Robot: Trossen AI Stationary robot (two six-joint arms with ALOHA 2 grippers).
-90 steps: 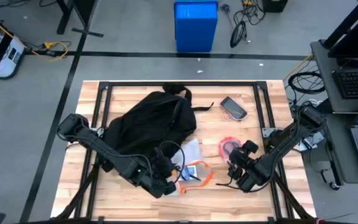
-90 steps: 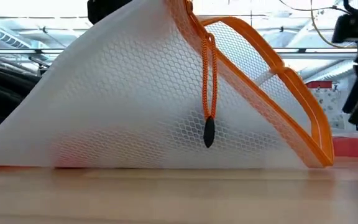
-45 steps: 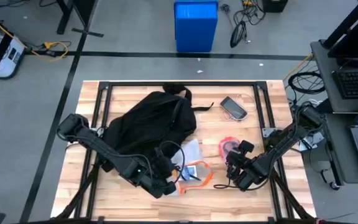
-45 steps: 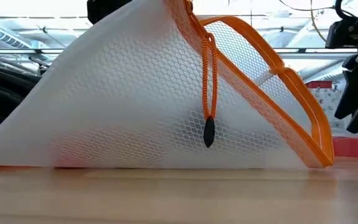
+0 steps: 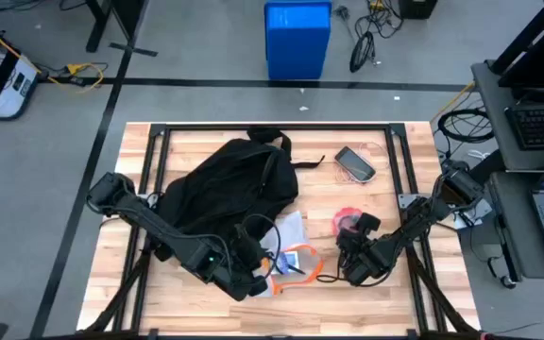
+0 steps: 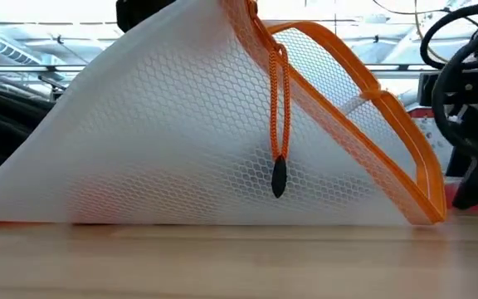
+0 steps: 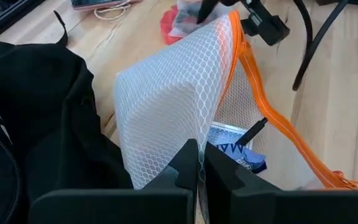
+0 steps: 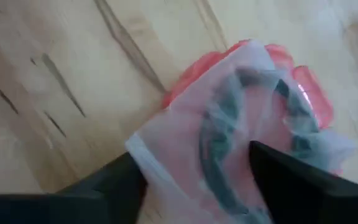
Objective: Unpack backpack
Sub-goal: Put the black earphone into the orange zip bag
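left gripper nearer one, perhaps, pouch (image 5: 289, 247)

A white mesh pouch (image 5: 291, 247) with orange zipper lay before me; a red bundle (image 5: 347, 223) sat beside it, a phone (image 5: 355, 163) farther off.
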